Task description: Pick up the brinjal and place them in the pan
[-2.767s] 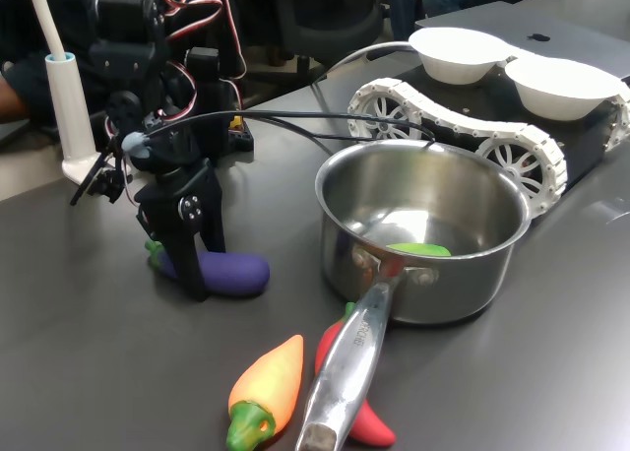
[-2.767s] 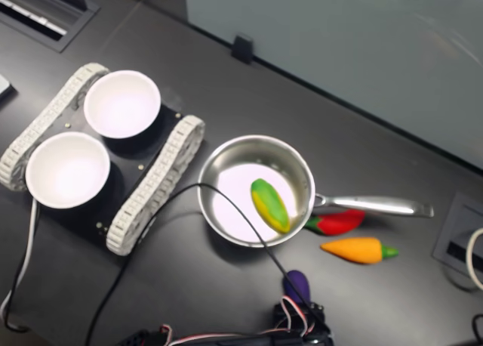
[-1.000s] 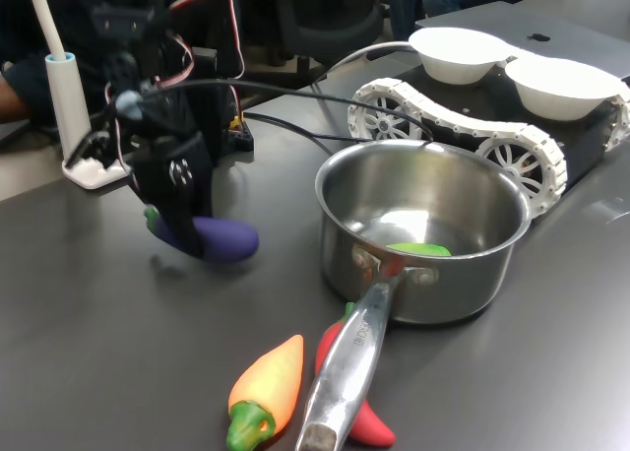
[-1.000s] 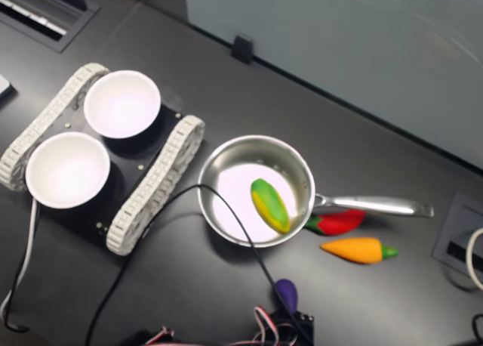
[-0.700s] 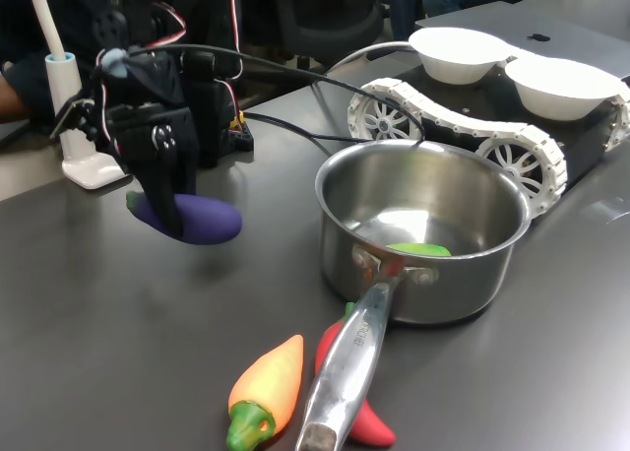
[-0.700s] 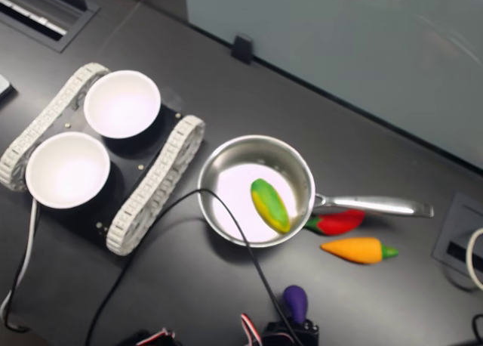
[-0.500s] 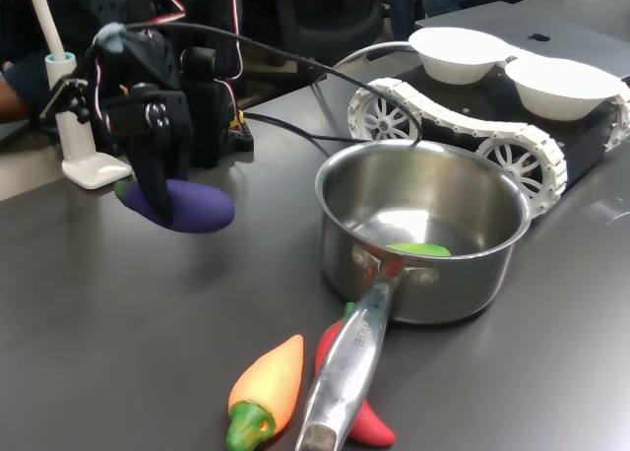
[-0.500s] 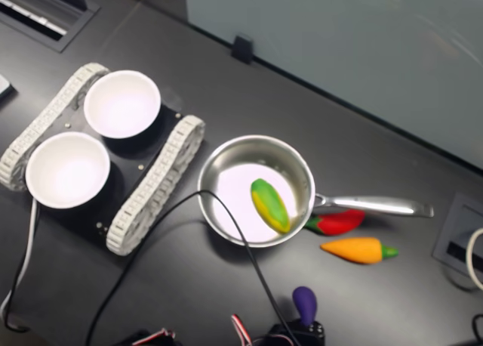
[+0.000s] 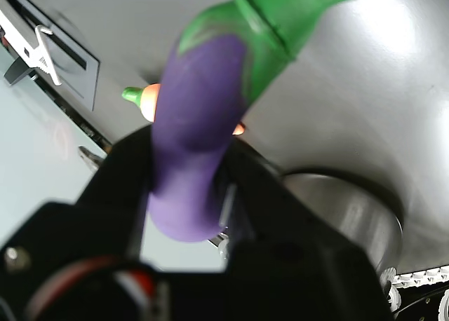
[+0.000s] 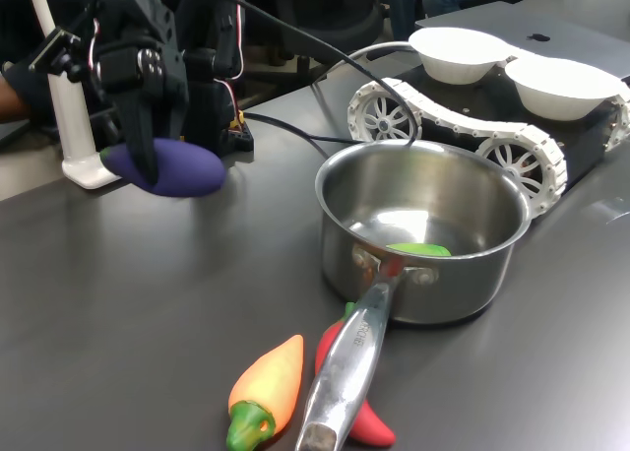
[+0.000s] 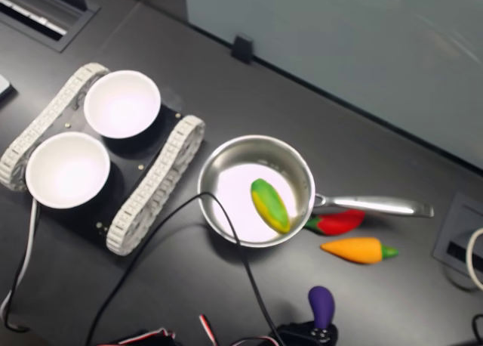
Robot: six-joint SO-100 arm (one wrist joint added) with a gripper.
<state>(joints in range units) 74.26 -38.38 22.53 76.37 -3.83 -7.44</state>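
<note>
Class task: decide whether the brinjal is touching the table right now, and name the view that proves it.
Apart. In the first exterior view the brinjal hangs clamped in the gripper, with bare table visible beneath it.

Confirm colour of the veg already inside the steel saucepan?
Green and yellow toy vegetable; clearest in the second exterior view.

Matte purple brinjal with a smooth green plastic-looking cap; the pan is polished steel, mirror-bright inside; the black pincer looks like matte plastic; the dark table has a dull satin sheen.
</note>
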